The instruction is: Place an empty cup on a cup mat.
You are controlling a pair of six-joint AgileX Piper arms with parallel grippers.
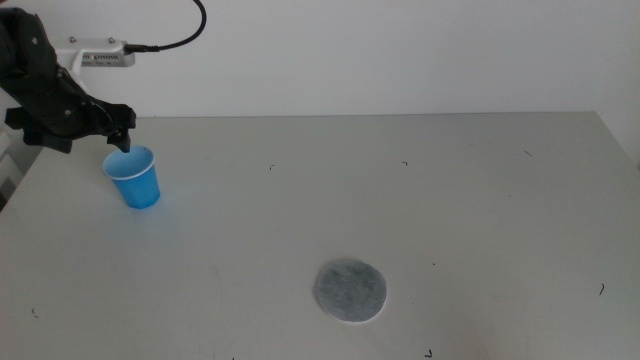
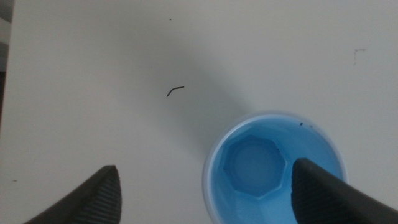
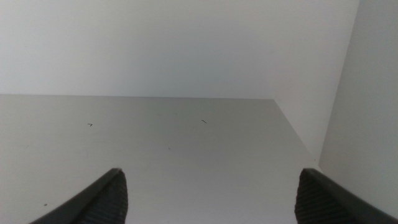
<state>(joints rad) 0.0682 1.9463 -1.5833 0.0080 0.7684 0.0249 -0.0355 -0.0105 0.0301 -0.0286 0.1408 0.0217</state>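
Note:
The blue cup (image 1: 135,178) stands upright and empty at the far left of the table. The grey round cup mat (image 1: 350,291) lies flat near the front middle, well apart from the cup. My left gripper (image 1: 120,141) hangs just above the cup's far rim. In the left wrist view, the left gripper (image 2: 204,167) is open. One of its jaws is over the cup's inside (image 2: 261,168) and the other is outside the rim. My right gripper (image 3: 211,171) is open and empty over bare table. It is out of the middle view.
The grey table (image 1: 400,200) has small dark marks. A white wall stands behind it. A black cable and a grey bracket (image 1: 100,55) are at the back left, on the left arm.

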